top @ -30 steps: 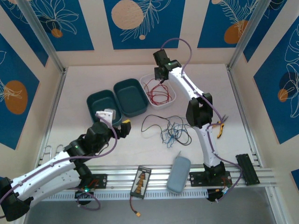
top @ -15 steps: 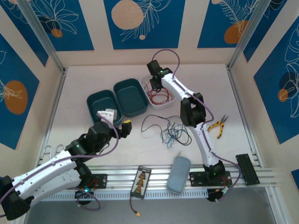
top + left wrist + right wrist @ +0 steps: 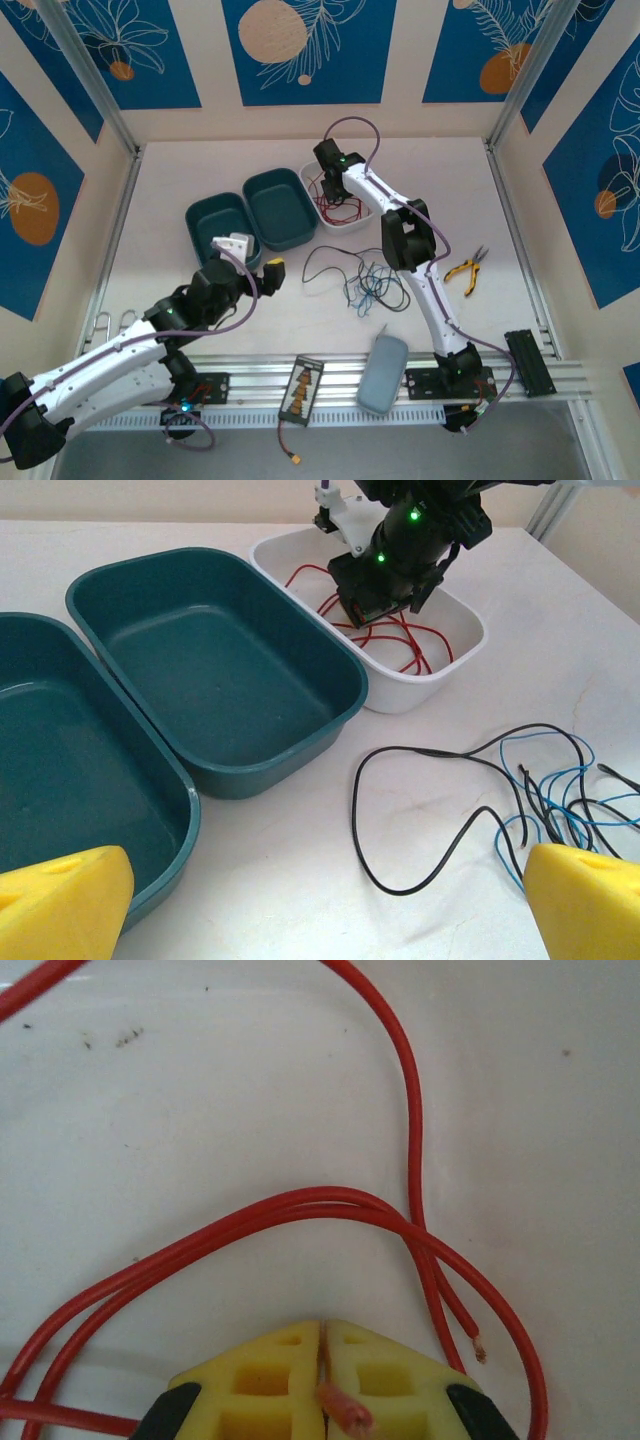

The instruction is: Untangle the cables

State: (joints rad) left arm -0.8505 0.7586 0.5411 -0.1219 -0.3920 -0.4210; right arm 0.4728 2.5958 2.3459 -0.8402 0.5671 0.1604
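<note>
White tabletop (image 3: 200,165) between blue-patterned walls (image 3: 305,50); right tool (image 3: 322,1338) pinches a red cable (image 3: 412,1110), left tool (image 3: 325,900) gapes wide.

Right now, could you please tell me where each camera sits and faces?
Top external: overhead behind the bases, looking down; left arm and right arm show.
Left wrist: low, facing teal trays and white tray; open yellow jaws.
Right wrist: looking down into white tray; jaws shut on red cable.
Shared: top and left wrist show white tray.

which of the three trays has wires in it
The white tray: red wires lie in it. The two teal trays left of it hold none.
</note>
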